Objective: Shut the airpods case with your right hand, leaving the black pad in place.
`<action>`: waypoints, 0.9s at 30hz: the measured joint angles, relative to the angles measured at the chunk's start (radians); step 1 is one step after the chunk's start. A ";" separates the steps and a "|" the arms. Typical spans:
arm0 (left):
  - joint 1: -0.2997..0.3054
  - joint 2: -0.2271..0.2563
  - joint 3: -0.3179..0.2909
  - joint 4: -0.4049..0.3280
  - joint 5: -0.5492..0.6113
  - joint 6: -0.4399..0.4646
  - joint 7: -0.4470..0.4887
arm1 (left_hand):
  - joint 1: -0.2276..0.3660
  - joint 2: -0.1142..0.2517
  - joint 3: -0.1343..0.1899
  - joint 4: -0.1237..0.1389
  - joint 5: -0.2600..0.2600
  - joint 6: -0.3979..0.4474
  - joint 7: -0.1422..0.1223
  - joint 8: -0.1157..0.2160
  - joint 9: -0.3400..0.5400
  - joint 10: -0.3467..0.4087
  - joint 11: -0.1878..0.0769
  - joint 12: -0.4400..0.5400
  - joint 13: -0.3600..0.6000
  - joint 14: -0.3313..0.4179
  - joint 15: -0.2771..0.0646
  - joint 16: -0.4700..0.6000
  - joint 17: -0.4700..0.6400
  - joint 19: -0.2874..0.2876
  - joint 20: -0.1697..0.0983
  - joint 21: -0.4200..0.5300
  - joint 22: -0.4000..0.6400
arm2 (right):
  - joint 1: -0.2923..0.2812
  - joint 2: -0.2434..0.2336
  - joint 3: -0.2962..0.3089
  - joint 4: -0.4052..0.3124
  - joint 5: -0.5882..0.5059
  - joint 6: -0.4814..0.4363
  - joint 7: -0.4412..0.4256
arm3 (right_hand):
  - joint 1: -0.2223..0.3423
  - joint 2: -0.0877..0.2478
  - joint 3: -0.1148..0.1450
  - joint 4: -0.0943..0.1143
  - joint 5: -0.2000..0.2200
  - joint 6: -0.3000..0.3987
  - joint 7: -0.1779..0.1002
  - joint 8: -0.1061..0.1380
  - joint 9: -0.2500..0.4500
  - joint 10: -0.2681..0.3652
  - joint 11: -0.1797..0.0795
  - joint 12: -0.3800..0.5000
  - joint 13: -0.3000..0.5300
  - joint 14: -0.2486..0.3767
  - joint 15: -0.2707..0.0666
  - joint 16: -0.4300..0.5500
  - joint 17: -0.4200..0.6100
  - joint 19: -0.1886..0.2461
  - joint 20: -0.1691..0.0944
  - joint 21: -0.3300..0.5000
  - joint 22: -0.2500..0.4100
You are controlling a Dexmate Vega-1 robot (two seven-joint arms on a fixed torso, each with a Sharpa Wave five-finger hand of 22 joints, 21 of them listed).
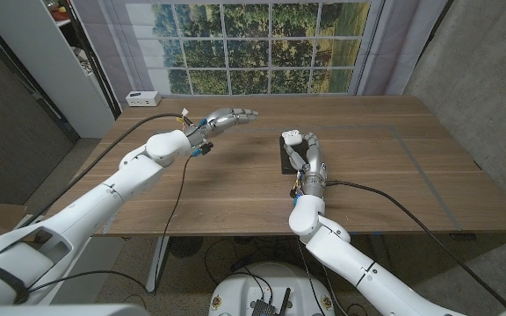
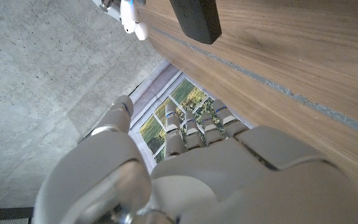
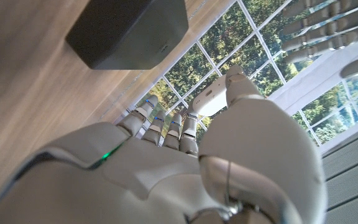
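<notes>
Two hands up: your right hand (image 1: 310, 154) pinches the small white glossy airpods case (image 1: 292, 137) above the black rectangular pad (image 1: 286, 158) on the wooden table (image 1: 393, 167); your left hand (image 1: 227, 118) hovers, fingers extended, holding nothing.

The right robot hand (image 3: 185, 168) pinches the white airpods case (image 3: 208, 101) near the black pad (image 3: 129, 31).

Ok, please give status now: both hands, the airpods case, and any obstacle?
Left hand open, raised, away from work. Right hand at black pad, thumb touching white airpods case. Lid state cannot be told. No obstacle seen.
</notes>
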 measured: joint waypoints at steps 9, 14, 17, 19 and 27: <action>-0.029 -0.015 0.030 0.017 0.001 0.013 -0.055 | -0.012 -0.020 -0.016 -0.003 -0.008 0.004 0.004 0.000 -0.003 -0.011 0.001 0.000 -0.003 -0.023 -0.001 0.000 0.000 -0.005 0.005 -0.008 0.000 | -0.002 -0.023 -0.002 -0.027 -0.034 0.050 0.054 | 0.000 0.000 0.004 -0.004 -0.003 0.000 0.000 0.000 -0.004 0.006 -0.005 0.000 0.000 0.005 -0.005 0.000 0.000 0.005 -0.005 0.000 0.000; -0.044 -0.025 0.045 0.033 0.001 0.012 -0.086 | -0.015 -0.031 -0.021 -0.004 -0.008 0.004 0.003 0.000 -0.005 -0.016 0.005 0.000 -0.005 -0.028 0.004 0.000 0.000 -0.011 0.011 -0.015 0.000 | 0.002 -0.025 -0.005 -0.030 -0.047 0.065 0.078 | 0.000 0.000 0.004 -0.004 -0.004 0.000 0.000 0.000 -0.009 0.006 -0.005 0.000 0.003 0.011 0.000 0.000 0.000 0.006 -0.006 0.000 0.000; -0.053 -0.031 0.052 0.045 0.000 0.004 -0.101 | -0.017 -0.033 -0.025 -0.003 -0.008 0.014 0.001 0.000 -0.005 -0.016 0.005 0.000 -0.005 -0.028 0.004 0.000 0.000 -0.011 0.011 -0.016 0.000 | 0.006 -0.025 -0.007 -0.030 -0.054 0.071 0.096 | 0.000 0.000 0.004 -0.004 -0.004 0.000 0.000 0.000 -0.009 0.006 -0.005 0.000 0.005 0.011 0.000 0.000 0.000 0.008 -0.008 0.000 0.000; -0.058 -0.035 0.057 0.052 -0.002 -0.005 -0.113 | -0.020 -0.036 -0.025 -0.003 -0.015 0.023 -0.009 0.000 -0.005 -0.016 0.005 0.000 -0.005 -0.028 0.004 0.000 0.000 -0.011 0.011 -0.023 0.000 | 0.009 -0.024 -0.008 -0.030 -0.059 0.074 0.106 | 0.000 0.000 0.004 -0.004 -0.004 0.000 0.000 0.000 -0.010 0.006 -0.005 0.000 0.005 0.011 0.000 0.000 0.000 0.008 -0.008 0.000 0.000; -0.060 -0.039 0.060 0.060 -0.008 -0.022 -0.131 | -0.016 -0.042 -0.034 -0.002 -0.015 0.062 -0.037 0.007 -0.009 -0.012 0.001 0.000 -0.009 -0.028 0.003 0.004 0.000 -0.011 0.011 -0.031 0.000 | 0.016 -0.019 -0.010 -0.028 -0.067 0.078 0.132 | 0.000 0.000 0.008 -0.008 0.000 0.000 0.000 0.000 -0.018 0.006 -0.005 0.000 0.005 0.011 0.000 0.000 0.005 0.008 -0.008 0.000 0.000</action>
